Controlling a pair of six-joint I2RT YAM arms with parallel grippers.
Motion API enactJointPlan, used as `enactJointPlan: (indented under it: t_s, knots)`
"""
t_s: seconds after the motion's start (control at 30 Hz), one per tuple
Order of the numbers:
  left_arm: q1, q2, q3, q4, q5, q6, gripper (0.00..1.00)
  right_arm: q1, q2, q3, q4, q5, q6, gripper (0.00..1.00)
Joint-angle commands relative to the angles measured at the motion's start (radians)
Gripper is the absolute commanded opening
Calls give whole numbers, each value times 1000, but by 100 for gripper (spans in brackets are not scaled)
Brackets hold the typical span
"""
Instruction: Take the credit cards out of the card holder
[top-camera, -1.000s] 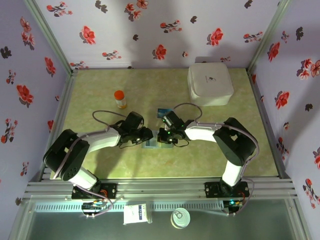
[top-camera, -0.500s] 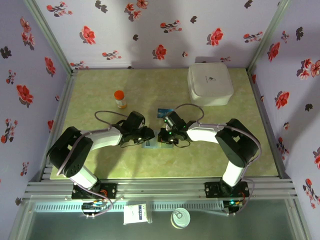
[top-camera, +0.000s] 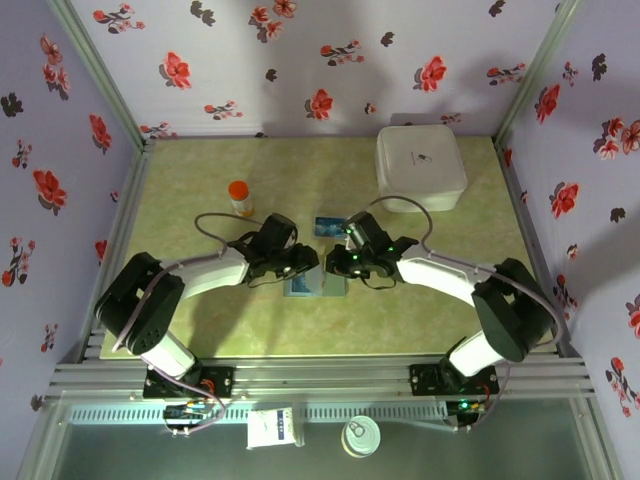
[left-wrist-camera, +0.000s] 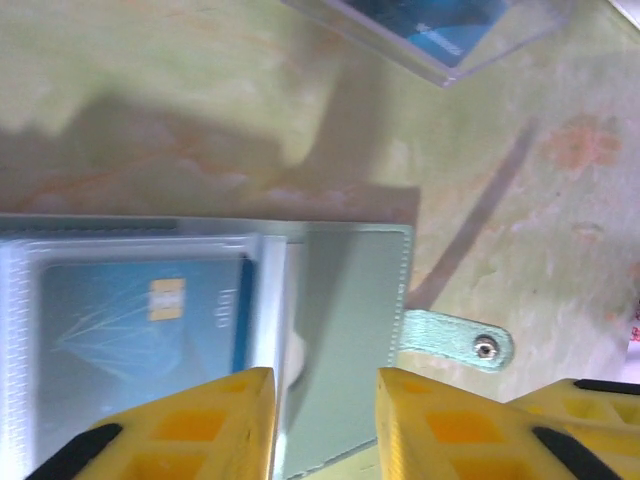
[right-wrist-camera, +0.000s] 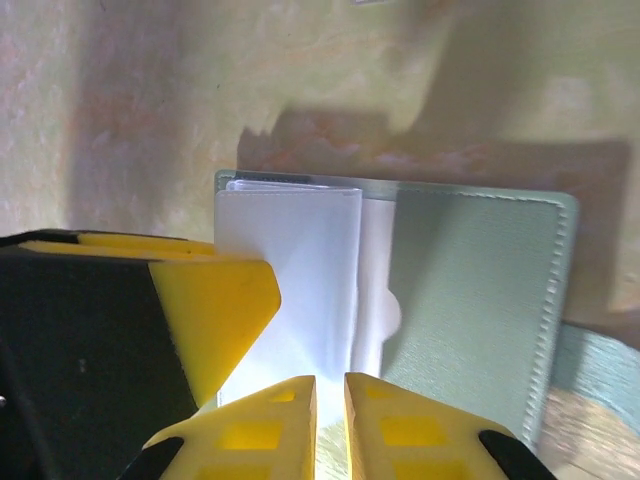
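Observation:
The card holder (top-camera: 315, 286) lies open on the table between my two grippers. In the left wrist view its green panel (left-wrist-camera: 350, 320) and snap strap (left-wrist-camera: 462, 341) show, with a blue credit card (left-wrist-camera: 140, 320) inside the clear sleeves. My left gripper (left-wrist-camera: 325, 425) hovers over that panel's near edge, its fingers apart with nothing between them. In the right wrist view a clear sleeve (right-wrist-camera: 290, 260) lies on the card holder (right-wrist-camera: 480, 300) beyond the fingers of my right gripper (right-wrist-camera: 330, 420), which are slightly apart with nothing between them. The left finger (right-wrist-camera: 210, 310) is just beside it.
A clear plastic rectangle (top-camera: 328, 225) with blue inside lies just behind the holder, also at the top of the left wrist view (left-wrist-camera: 440, 25). An orange-capped bottle (top-camera: 240, 197) stands at the back left. A large white box (top-camera: 420, 167) sits at the back right.
The right arm's elbow has swung out to the right and its gripper has shifted slightly back. The left gripper has edged right, toward the holder, which now shows more.

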Motion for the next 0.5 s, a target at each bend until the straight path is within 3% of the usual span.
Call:
enactJointPlan:
  t_s: [0.0,0.13,0.47]
  knots:
    - [-25,48,57,-35,-1,-3,39,-18,-65,-39,-61,39,-32,16]
    - [-50,104,116,-51,2,-2,45,-41,-123,-70,-83,53,-38,17]
    - [-86,202,188,-60,2,-15,48,-71,-202,-89,-130,90,-71,21]
